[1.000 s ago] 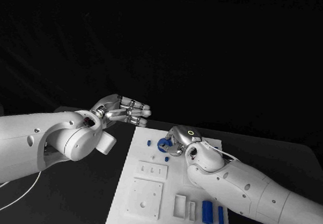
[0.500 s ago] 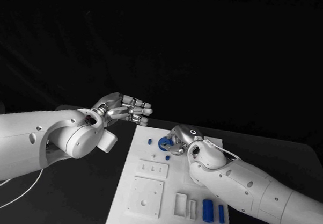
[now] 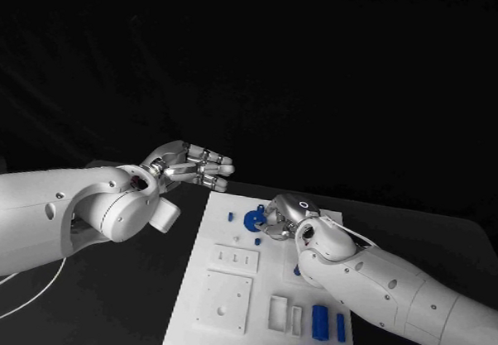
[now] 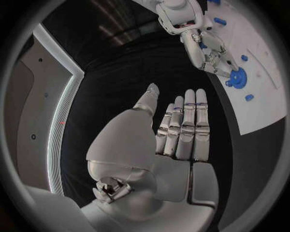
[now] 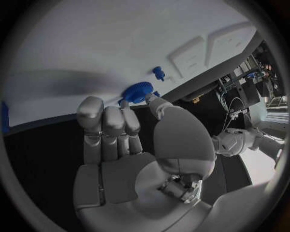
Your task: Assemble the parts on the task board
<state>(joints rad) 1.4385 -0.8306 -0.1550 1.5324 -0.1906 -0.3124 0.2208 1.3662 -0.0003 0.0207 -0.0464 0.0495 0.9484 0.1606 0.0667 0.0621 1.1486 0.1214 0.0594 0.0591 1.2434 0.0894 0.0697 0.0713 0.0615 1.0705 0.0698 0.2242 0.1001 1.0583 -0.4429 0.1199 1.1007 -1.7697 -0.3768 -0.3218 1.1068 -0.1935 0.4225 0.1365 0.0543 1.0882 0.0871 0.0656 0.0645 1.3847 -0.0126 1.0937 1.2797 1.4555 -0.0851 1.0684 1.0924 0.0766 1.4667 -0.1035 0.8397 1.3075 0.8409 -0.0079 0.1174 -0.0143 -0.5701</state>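
Note:
The white task board point(image 3: 218, 336) lies in the middle of the black table. A blue gear point(image 3: 255, 219) sits near the board's far end. My right hand point(image 3: 283, 215) is drawing away from it, thumb tip still at its rim. The same gear point(image 5: 140, 92) shows at that hand's point(image 5: 121, 140) fingertips in the right wrist view, and again point(image 4: 237, 77) in the left wrist view, under my right hand point(image 4: 208, 53). My left hand point(image 3: 190, 166) hangs above the table left of the board's far corner, its fingers point(image 4: 184, 125) straight and side by side, holding nothing.
Small blue pegs point(image 3: 230, 218) point(image 3: 257, 242) lie around the gear; one peg point(image 5: 159, 72) stands just past it. Two blue bars point(image 3: 320, 323) point(image 3: 341, 329) lie at the board's near right. White raised blocks point(image 3: 226, 303) point(image 3: 236, 261) occupy the board's near left.
My right wrist has drifted slightly to the right as the hand draws away from the gear. My left hand has hardly moved.

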